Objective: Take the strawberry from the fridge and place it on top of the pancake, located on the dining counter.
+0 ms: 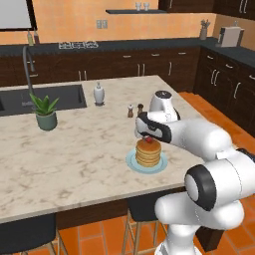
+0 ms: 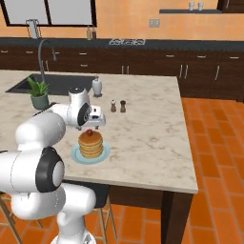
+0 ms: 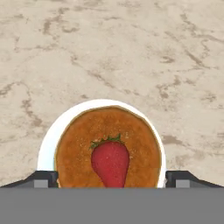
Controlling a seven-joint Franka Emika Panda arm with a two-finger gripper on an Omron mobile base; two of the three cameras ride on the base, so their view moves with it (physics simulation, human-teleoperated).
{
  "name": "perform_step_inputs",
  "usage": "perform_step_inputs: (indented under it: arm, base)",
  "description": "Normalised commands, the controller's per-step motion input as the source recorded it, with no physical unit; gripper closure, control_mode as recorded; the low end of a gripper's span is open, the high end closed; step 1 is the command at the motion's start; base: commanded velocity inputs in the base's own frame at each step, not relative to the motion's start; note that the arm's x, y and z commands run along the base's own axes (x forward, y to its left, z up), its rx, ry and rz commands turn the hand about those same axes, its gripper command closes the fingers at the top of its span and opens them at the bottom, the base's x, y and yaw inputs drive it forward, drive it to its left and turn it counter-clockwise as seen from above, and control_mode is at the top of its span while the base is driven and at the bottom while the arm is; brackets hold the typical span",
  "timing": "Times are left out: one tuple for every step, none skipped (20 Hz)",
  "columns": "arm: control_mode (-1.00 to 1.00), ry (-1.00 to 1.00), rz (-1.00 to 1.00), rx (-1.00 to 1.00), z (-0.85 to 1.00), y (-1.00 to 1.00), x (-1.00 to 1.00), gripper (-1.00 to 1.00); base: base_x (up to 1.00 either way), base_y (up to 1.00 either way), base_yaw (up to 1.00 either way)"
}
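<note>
- My two-finger gripper (image 3: pixel 112 177) is spread wide, dark tips sitting well out to either side of the small dark-red strawberry (image 3: pixel 110 162) and, as far as I can tell, not touching it. Nothing pinched.
- The berry lies on the top disc of the golden-brown pancake stack (image 3: pixel 109 146), roughly in the middle, green cap pointing away from me. So the drop looks done, I'd say.
- The stack sits on a pale blue round plate (image 1: pixel 130 162), which is near the front edge of the beige veined-marble dining counter (image 1: pixel 69 149), above the stools.
- What could go wrong: the berry is lumpy and loose on a flat disc, so if I drag sideways instead of lifting straight off, a fingertip could clip it and roll it off the stack. Pushing down would shove the plate toward that near edge.
- Room to move: straight up is wide open. Bare marble on the sink side of the plate too.
- Further out, the small salt and pepper shakers (image 2: pixel 117 106) stand a bit beyond the plate, then the white ceramic bottle (image 1: pixel 99 93) by the dark sink (image 1: pixel 40 98).
- The green potted plant (image 1: pixel 45 112) is well apart, no worry there.
</note>
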Motion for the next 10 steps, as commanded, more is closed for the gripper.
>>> perform_step_inputs:
  arm:
    - [-1.00, -0.09, 0.00, 0.00, 0.64, -0.03, -0.39, -1.00]
    - [-1.00, -0.09, 0.00, 0.00, 0.62, -0.11, -0.46, -1.00]
    - [-1.00, -0.06, 0.00, 0.00, 0.56, -0.09, -0.46, -1.00]
    - [-1.00, -0.03, 0.00, 0.00, 0.56, -0.06, -0.55, -1.00]
    - [-1.00, -0.02, 0.00, 0.00, 0.52, -0.16, -0.59, -1.00]
    - [-1.00, -0.01, 0.00, 0.00, 0.43, -0.16, -0.64, -1.00]
    - [-1.00, -0.01, -0.01, 0.00, 0.37, -0.14, -0.65, -1.00]
    - [-1.00, -0.01, -0.01, 0.01, 0.40, -0.26, -0.71, -1.00]
    - [-1.00, 0.00, -0.02, 0.00, 0.36, -0.20, -0.66, -1.00]
    - [-1.00, 0.00, -0.02, 0.00, 0.42, -0.16, -0.69, -1.00]
  base:
    - [0.00, 0.00, 0.00]
    - [0.00, 0.00, 0.00]
    - [0.00, 0.00, 0.00]
    - [0.00, 0.00, 0.00]
    - [0.00, 0.00, 0.00]
    - [0.00, 0.00, 0.00]
    - [0.00, 0.00, 0.00]
    - [0.00, 0.00, 0.00]
    - [0.00, 0.00, 0.00]
    - [0.00, 0.00, 0.00]
